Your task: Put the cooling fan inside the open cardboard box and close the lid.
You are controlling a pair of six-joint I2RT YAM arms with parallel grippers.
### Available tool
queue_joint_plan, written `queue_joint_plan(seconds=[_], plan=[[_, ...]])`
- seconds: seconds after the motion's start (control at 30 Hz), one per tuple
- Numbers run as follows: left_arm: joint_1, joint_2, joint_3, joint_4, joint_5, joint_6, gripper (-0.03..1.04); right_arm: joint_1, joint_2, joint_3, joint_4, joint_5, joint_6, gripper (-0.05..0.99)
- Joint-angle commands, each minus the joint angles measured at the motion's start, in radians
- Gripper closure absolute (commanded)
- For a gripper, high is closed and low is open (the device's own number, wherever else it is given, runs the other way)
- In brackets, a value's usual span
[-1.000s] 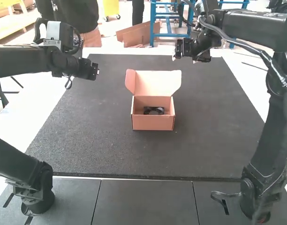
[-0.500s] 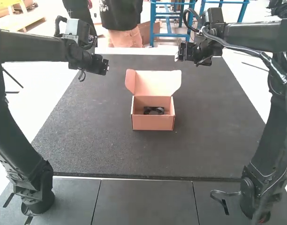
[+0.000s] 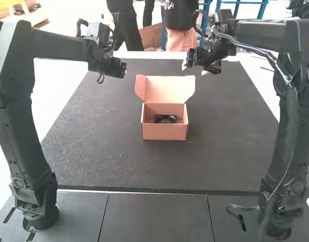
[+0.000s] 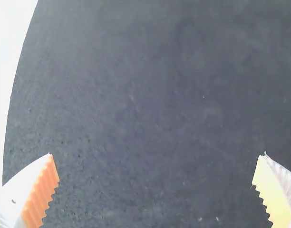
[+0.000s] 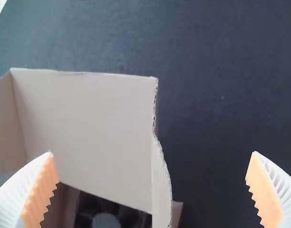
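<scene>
On the black mat [image 3: 94, 141], fan [image 3: 165, 119] lies inside box [image 3: 164, 131], lid [image 3: 167, 88] upright.

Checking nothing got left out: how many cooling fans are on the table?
1. The cooling fan lies inside the open cardboard box at the middle of the black mat. The box walls hide part of its floor.

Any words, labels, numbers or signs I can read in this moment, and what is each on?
No text can be read.
The cardboard box has plain faces and a plain lid.
The cooling fan inside it shows no label that I can make out.
The black mat is unmarked.
</scene>
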Motion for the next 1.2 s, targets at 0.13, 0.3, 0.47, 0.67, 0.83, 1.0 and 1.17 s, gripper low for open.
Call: queue_joint_plan(seconds=[0.13, 0.3, 0.47, 0.67, 0.83, 1.0, 1.17], plan=[[-0.006, 0.028, 0.057, 0.000, 0.020, -0.018, 0.04, -0.017, 0.040, 0.108, -0.091, -0.081, 0.019, 0.03], [-0.007, 0.031, 0.072, -0.035, 0.128, -0.051, 0.04, -0.017, 0.054, 0.123, -0.128, -0.093, 0.025, 0.04], [-0.024, 0.031, 0.077, -0.078, 0.198, -0.067, 0.04, -0.014, 0.063, 0.123, -0.151, -0.105, 0.031, 0.05], [-0.047, 0.029, 0.083, -0.107, 0.250, -0.068, 0.04, -0.011, 0.063, 0.125, -0.169, -0.108, 0.028, 0.06], [-0.064, 0.029, 0.092, -0.116, 0.266, -0.071, 0.04, -0.012, 0.063, 0.125, -0.170, -0.110, 0.031, 0.09], [-0.071, 0.029, 0.092, -0.116, 0.266, -0.073, 0.04, -0.011, 0.063, 0.125, -0.170, -0.113, 0.031, 0.16], [-0.073, 0.026, 0.092, -0.116, 0.264, -0.082, 0.04, -0.009, 0.063, 0.119, -0.178, -0.134, 0.033, 0.32]])
